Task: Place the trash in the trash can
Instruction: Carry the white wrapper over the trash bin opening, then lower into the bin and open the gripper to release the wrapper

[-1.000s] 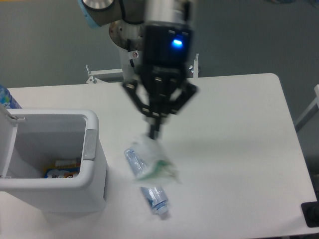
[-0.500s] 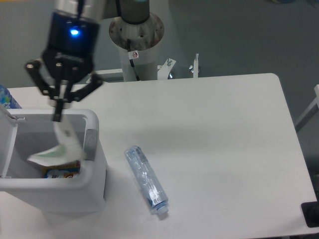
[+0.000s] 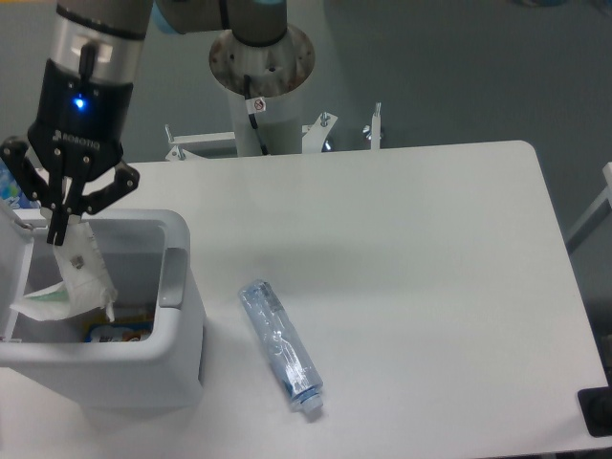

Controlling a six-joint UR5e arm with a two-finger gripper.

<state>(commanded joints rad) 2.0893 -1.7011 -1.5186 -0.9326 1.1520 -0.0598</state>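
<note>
Gripper (image 3: 59, 229) above the open trash can (image 3: 177, 330), near its back left corner, fingers (image 3: 57, 226) pinched together on the top edge of the white paper packet (image 3: 76, 285). Packet hanging down inside the opening, crumpled, lower part spread toward the left wall of the can, just beside the raised lid (image 3: 14, 263); cannot tell if touching the wall. Some printed packaging (image 3: 120, 331) visible deep at the bottom of the can. Grey latch tab (image 3: 173, 277) on the right rim, facing the free worktop (image 3: 430, 258).

Crushed clear bottle (image 3: 281, 344) lying flat on the worktop, to the right of the can, apart from it, cap end pointing to the near edge. Between bottle and can a narrow free strip; to the right of the bottle a wide bare surface up to the right edge and the rounded far corner. Robot base column (image 3: 263, 81) behind the far edge.
</note>
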